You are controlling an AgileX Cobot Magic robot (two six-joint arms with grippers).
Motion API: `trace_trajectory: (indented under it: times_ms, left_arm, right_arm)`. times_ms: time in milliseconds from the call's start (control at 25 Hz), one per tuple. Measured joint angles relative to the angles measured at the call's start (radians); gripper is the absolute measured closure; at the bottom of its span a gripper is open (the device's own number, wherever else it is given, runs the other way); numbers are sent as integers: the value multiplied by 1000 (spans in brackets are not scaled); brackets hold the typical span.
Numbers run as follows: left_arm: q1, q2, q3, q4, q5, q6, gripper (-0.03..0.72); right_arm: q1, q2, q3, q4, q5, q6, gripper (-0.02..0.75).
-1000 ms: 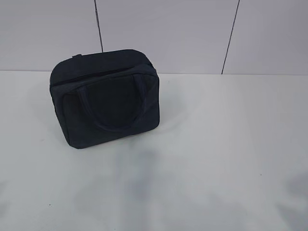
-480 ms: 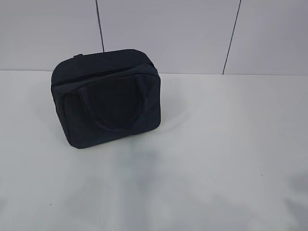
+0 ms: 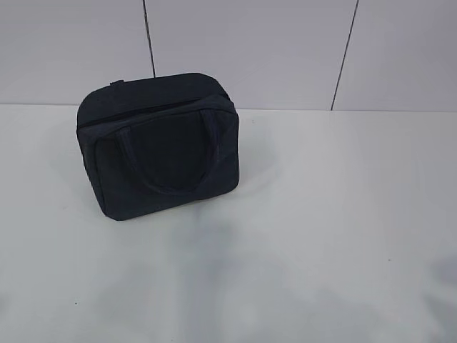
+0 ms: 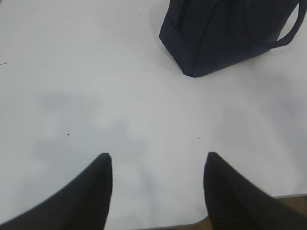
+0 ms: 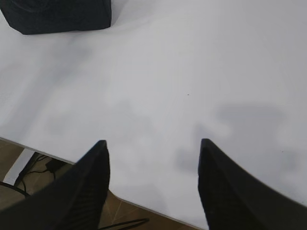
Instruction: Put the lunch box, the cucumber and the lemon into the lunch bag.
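A white table (image 3: 328, 214) fills the lower two thirds of the exterior view, its matte top marked with soft grey shadows toward 6 o'clock. Behind it, from 9 through 12 to 3 o'clock, stands a pale grey panelled wall (image 3: 250, 50) split by two dark vertical seams (image 3: 148, 39). In the right wrist view the table's near edge runs across at 7 o'clock, with a brown floor (image 5: 29, 191) and dark cables (image 5: 45, 165) below it.

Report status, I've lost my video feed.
Left tool and right tool open, empty, above table. Lunch bag upright, looks zipped. Lunch box, cucumber, lemon not visible. Nothing in the way.
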Motion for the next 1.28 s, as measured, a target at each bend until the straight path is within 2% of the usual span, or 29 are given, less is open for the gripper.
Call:
trace_trajectory:
  times_ms: [280, 600, 1120, 1280]
  left_arm:
    - [-6, -6, 0, 0, 0, 0, 272]
    - [-6, -91, 0, -1, 0, -2, 293]
    - [-6, -91, 0, -1, 0, -2, 314]
    - [-6, -91, 0, -1, 0, -2, 314]
  right_arm:
    - [0, 0, 2, -2, 0, 0, 275]
    - [-59, 0, 2, -8, 0, 2, 275]
    - [-316, 0, 2, -8, 0, 2, 275]
    - [-331, 0, 2, -8, 0, 2, 275]
